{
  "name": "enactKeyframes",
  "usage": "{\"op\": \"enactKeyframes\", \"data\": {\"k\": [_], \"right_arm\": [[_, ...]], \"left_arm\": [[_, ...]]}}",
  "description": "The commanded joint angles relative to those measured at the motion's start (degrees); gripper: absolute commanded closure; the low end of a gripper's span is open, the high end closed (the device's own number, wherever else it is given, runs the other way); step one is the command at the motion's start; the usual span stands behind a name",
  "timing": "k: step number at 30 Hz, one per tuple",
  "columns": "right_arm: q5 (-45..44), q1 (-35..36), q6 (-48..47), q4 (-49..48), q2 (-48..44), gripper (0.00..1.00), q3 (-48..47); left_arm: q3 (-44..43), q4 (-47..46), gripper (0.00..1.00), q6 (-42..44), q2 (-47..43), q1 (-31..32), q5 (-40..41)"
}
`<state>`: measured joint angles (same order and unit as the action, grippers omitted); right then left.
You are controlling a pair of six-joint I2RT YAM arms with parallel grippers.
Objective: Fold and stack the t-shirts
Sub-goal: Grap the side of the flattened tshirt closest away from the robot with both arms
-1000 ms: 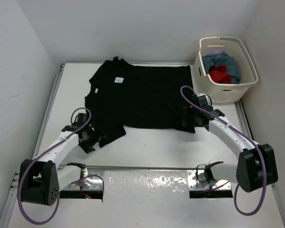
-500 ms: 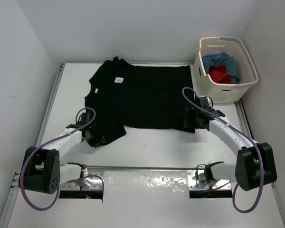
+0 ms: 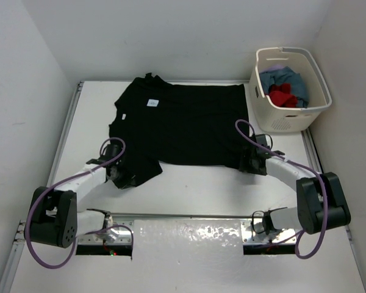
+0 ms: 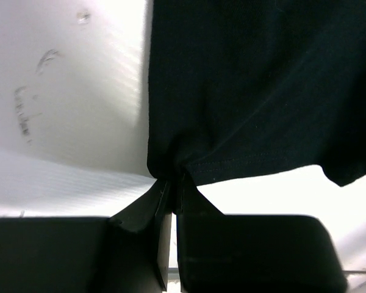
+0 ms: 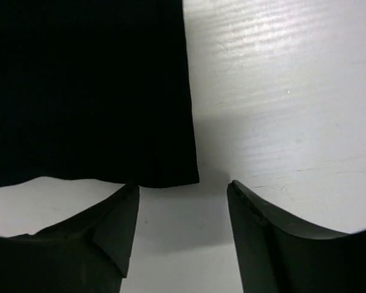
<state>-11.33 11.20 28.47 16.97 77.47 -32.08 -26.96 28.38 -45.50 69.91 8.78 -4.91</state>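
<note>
A black t-shirt [image 3: 183, 125] lies spread flat on the white table, collar to the left. My left gripper [image 3: 123, 177] [image 4: 171, 180] is shut on the hem of its near sleeve [image 4: 195, 168], the cloth pinched between the fingertips. My right gripper [image 3: 251, 162] [image 5: 183, 190] stands open low over the table at the shirt's near right corner [image 5: 186, 174], which lies just ahead of the gap between the fingers. A teal-blue t-shirt [image 3: 294, 82], a red t-shirt [image 3: 282, 96] and a bit of lavender t-shirt [image 3: 279, 68] lie crumpled in the basket.
The cream laundry basket [image 3: 288, 121] stands at the back right, close behind my right arm. White walls close in the table on the left, back and right. A metal rail [image 3: 189, 215] runs along the near edge between the arm bases.
My left gripper moved in onto the sleeve and closed on its hem. My right gripper dropped lower at the shirt's right corner and its jaws have narrowed.
</note>
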Motion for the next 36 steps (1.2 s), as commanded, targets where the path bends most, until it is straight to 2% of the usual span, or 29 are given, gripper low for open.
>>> {"op": "enactKeyframes", "data": {"k": [1, 2, 5, 7, 9, 12, 16, 18, 21, 24, 25, 28, 32, 36], "right_arm": [[0.96, -0.57, 3.26, -6.94, 0.4, 0.43, 3.06], [1.05, -0.65, 3.52, -7.39, 0.75, 0.47, 3.59], [1.49, -0.74, 3.87, -10.37, 1.19, 0.47, 5.88], [2.89, -0.92, 3.88, -13.45, 1.28, 0.51, 7.63], [4.12, -0.92, 3.88, -15.99, 1.45, 0.6, 9.39], [6.67, -1.01, 2.3, -19.43, 1.54, 0.63, 11.06], [6.5, -1.01, 0.28, -17.69, 1.54, 0.57, 10.37], [5.19, -1.09, -1.21, -17.5, 1.1, 0.59, 10.45], [5.26, -1.62, -2.45, -17.5, 1.1, 0.69, 10.28], [7.37, -1.71, -3.07, -17.15, 1.19, 0.89, 10.02], [7.2, -1.62, -2.81, -13.58, 0.76, 1.0, 9.75], [8.51, -1.71, -2.89, -4.19, -2.04, 1.0, 8.17], [11.07, -1.71, -4.56, 8.05, -8.47, 1.0, 7.73], [12.72, -1.71, -5.44, 18.7, -12.52, 1.0, 6.94]], "left_arm": [[-0.9, 3.77, 1.0, 0.94, -2.14, 0.72, 2.71], [-1.07, 4.57, 1.0, 0.85, -2.58, 0.72, 3.23], [-1.78, 6.77, 1.0, 1.28, -3.99, 0.72, 3.32], [-2.13, 8.17, 1.0, 1.55, -4.6, 0.72, 3.24], [-2.31, 8.88, 1.0, 1.9, -4.78, 0.72, 3.32], [-2.48, 9.58, 1.0, 2.08, -4.78, 0.72, 3.06], [-3.1, 10.2, 1.0, 2.17, -4.78, 0.72, 3.5], [-3.45, 10.64, 1.0, 2.17, -4.78, 0.72, 3.85], [-4.06, 11.34, 1.0, 2.17, -4.78, 0.72, 4.47], [-5.2, 12.66, 1.0, 2.08, -4.87, 0.72, 4.64], [-5.99, 13.1, 1.0, 1.99, -4.87, 0.72, 4.64], [-7.31, 16.69, 1.0, 1.11, -5.57, 0.8, 4.29], [-7.14, 26.26, 1.0, -0.82, -8.55, 0.8, 3.59], [-8.19, 28.57, 1.0, -1.44, -10.76, 2.47, -1.06]]}}
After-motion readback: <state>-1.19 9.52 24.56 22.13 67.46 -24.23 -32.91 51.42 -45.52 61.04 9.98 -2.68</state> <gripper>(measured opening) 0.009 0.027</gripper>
